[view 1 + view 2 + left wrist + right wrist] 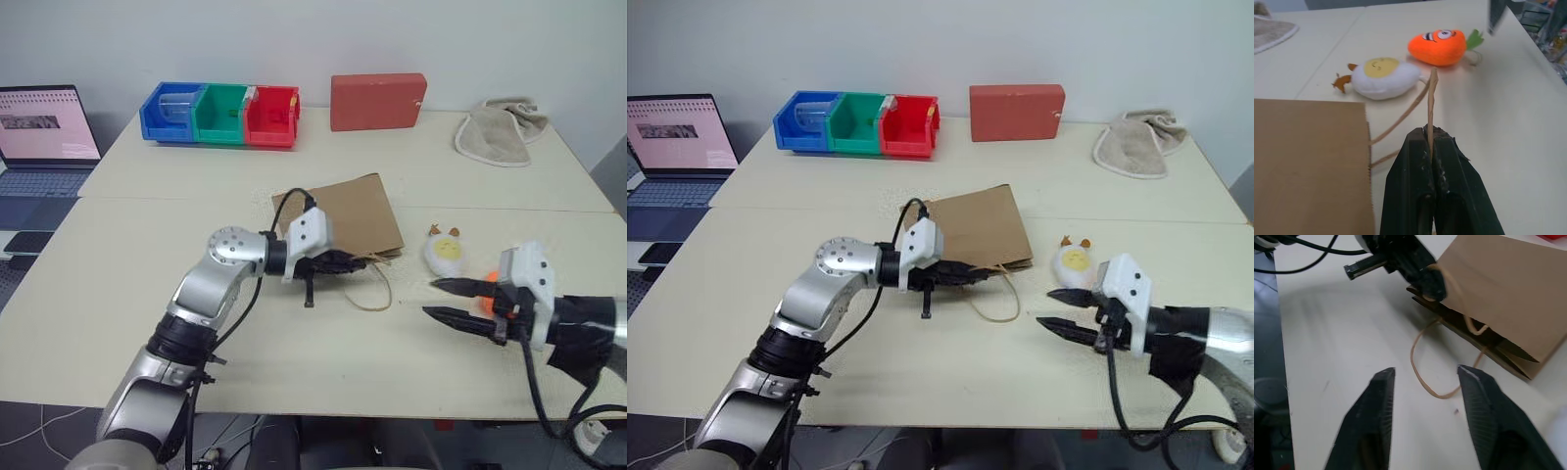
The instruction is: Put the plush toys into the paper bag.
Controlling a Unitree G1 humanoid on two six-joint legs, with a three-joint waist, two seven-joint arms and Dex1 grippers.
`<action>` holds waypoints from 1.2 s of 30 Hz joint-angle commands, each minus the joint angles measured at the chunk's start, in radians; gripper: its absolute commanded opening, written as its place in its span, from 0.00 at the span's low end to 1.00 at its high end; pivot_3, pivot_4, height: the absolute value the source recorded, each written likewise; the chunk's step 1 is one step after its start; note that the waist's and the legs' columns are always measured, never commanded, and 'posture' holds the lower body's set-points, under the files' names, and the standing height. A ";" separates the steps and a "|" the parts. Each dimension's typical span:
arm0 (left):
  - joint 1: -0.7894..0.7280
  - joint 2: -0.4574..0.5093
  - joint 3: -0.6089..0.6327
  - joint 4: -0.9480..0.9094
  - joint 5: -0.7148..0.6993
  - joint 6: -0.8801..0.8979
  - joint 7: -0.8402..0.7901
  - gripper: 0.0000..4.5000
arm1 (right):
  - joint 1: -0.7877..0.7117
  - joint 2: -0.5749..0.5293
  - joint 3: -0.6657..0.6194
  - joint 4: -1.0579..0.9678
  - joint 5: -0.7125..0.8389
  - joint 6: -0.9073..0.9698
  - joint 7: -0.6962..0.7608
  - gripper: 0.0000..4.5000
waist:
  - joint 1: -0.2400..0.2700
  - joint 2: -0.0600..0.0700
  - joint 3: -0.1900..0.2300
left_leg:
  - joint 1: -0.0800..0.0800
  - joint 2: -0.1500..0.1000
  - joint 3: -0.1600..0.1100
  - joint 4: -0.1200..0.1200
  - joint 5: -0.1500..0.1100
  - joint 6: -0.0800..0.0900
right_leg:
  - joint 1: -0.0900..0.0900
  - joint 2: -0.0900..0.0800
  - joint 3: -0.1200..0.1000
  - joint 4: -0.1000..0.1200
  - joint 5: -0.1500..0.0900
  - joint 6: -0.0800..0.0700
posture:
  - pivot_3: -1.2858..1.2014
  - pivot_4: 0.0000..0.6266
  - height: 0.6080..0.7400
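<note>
The paper bag [345, 217] lies flat at the table's middle, mouth toward the near side; it looks light, creased and easily torn, so lifting by a handle suits it. The left gripper [1434, 147] is clamped tight on 1 twisted handle [1431, 100]; the other handle [1422, 367] lies loose on the table. To the right, the right gripper [453, 302] stands partly open and empty. Just beyond it sit the 2 plush toys, the egg toy [446, 252] and carrot toy [1439, 46], soft, light, best pinched mid-body. The head views hide most of the carrot behind the right gripper.
</note>
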 commanded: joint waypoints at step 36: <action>-0.084 0.072 0.141 -0.174 -0.234 0.298 0.092 0.00 | -0.405 0.708 0.521 0.937 -0.896 -0.680 -0.606 0.00 | -0.010 0.000 0.000 | 0.000 0.002 -0.002 -0.003 0.000 0.000 | -0.003 0.004 0.000 0.002 0.001 0.000 | 0.52 0.24 1.00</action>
